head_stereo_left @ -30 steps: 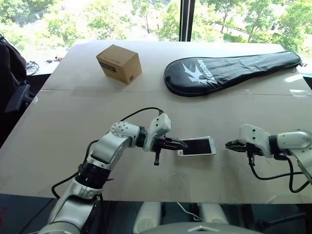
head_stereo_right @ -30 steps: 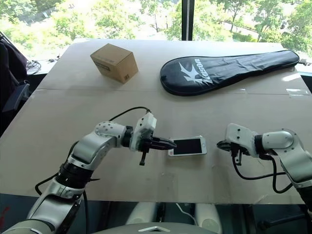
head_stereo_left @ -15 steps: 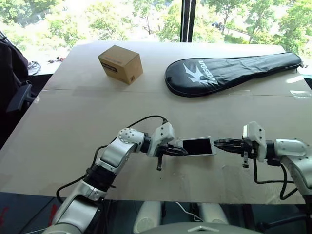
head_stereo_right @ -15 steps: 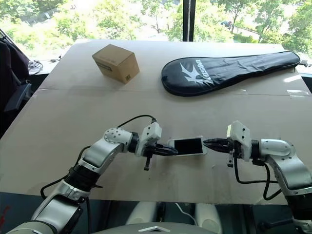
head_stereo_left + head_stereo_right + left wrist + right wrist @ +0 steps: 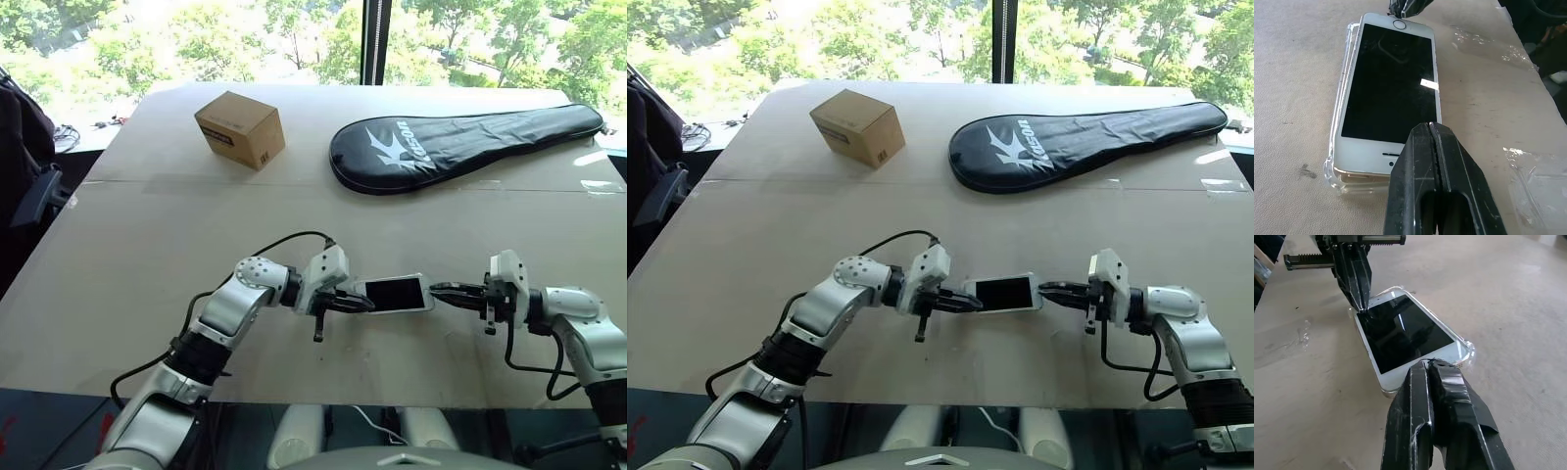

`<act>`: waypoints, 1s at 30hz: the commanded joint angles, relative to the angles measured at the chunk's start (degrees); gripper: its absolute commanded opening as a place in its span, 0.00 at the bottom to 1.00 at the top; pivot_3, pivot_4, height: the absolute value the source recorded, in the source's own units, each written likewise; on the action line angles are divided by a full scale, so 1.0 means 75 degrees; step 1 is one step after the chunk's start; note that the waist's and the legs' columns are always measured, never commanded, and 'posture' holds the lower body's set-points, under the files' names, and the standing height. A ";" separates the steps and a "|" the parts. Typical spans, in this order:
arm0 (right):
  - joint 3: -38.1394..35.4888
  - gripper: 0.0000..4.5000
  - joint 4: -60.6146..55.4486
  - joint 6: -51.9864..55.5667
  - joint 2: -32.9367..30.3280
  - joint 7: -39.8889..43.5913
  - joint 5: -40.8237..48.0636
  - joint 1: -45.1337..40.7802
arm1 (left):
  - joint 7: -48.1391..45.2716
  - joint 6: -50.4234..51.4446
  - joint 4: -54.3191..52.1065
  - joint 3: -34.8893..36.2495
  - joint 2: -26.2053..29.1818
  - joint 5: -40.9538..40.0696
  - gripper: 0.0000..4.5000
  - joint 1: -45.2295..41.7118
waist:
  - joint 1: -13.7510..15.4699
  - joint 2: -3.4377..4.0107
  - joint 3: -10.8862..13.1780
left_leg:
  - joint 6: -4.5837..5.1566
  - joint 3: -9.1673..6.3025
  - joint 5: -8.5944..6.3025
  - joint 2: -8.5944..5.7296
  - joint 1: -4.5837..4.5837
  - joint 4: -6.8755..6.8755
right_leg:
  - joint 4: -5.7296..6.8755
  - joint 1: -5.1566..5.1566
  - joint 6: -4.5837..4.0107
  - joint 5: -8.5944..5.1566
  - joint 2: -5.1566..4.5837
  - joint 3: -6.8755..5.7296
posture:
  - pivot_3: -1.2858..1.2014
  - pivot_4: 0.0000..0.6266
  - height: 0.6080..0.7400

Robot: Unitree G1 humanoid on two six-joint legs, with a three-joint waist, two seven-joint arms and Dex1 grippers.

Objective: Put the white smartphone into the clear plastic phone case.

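Smartphone (image 5: 395, 294) screen-up over clear case (image 5: 1334, 161) on table (image 5: 147, 255), not fully seated; left gripper (image 5: 364, 303) pinched closed, empty, tips at phone's 9 o'clock end; right gripper (image 5: 441, 291) likewise closed, empty, at 3 o'clock end

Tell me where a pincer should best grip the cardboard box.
Probably the box across its two upright side faces, coming from above: it stands alone on the table, its flat sides parallel and free of neighbours.
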 commanded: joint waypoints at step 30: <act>0.1341 0.03 0.1339 -0.1459 0.0181 -0.0051 -0.1697 -0.0764 | 0.0348 0.0096 -0.0433 -0.0096 0.0124 0.0351 0.00 0.0183 | -0.0187 -0.0035 -0.0034 | 0.0000 0.0012 0.0000 0.0004 0.0039 -0.0009 | 0.0011 0.0021 -0.0001 0.0000 -0.0010 0.0024 | 0.52 0.24 1.00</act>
